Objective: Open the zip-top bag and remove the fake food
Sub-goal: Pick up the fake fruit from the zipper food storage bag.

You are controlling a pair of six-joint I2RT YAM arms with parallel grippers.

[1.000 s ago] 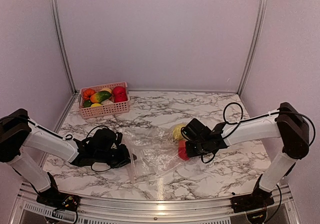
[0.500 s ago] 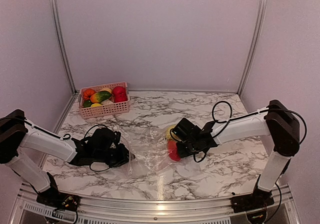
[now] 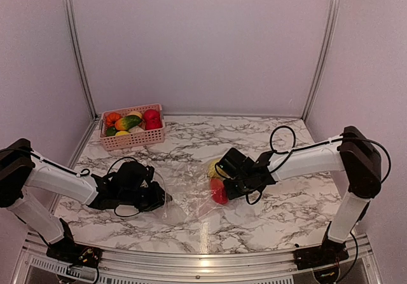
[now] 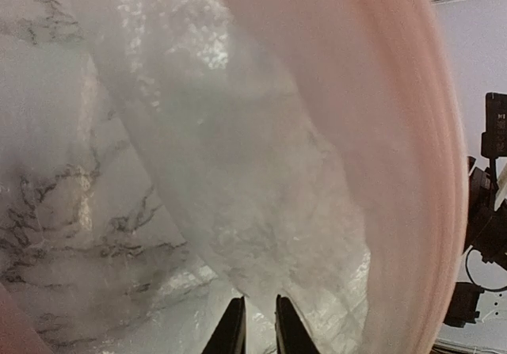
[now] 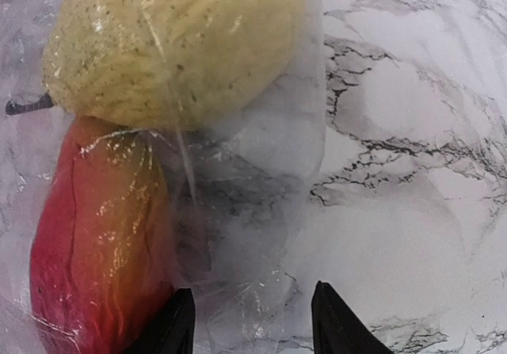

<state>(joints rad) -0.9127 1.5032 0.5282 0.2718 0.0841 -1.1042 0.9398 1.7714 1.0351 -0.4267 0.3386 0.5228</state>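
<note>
The right fingers (image 5: 337, 322) had just spread open over the zip-top bag (image 3: 187, 192) on the desk (image 3: 254, 138). The left fingers (image 4: 232, 332) pinched its edge. The fake food (image 3: 219, 192) remained inside, so removal was pending.

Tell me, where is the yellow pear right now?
In the overhead view the yellow pear lies near the middle of the table, inside the clear bag, touching the red fruit just ahead of the right gripper.
</note>
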